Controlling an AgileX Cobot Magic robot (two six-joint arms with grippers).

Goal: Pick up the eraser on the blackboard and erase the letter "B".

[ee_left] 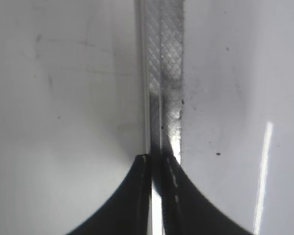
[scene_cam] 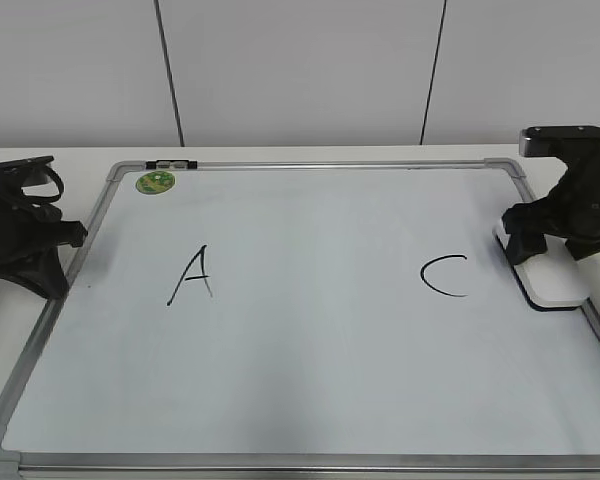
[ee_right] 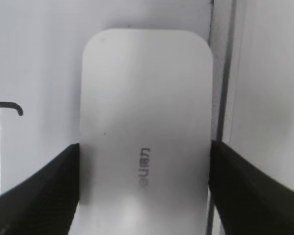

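The blackboard [scene_cam: 310, 380] is a white dry-erase board with a grey frame, lying flat. No letter "B" shows on it; the space between the letters "A" [scene_cam: 192, 275] and "C" [scene_cam: 445, 275] is bare white. The eraser [scene_cam: 555, 280] is a white rounded block lying on the board at its right edge. My right gripper [scene_cam: 538, 250] is over it. In the right wrist view its fingers [ee_right: 145, 186] press both long sides of the eraser [ee_right: 146, 98]. My left gripper [scene_cam: 55, 270] is shut and empty over the board's left frame [ee_left: 164, 73], with its tips [ee_left: 159, 161] together.
A small round green magnet [scene_cam: 155, 182] sits at the board's far left corner. The tail of "C" [ee_right: 10, 105] shows left of the eraser. The board's right frame [ee_right: 225, 73] runs close beside the eraser. A white wall stands behind the table.
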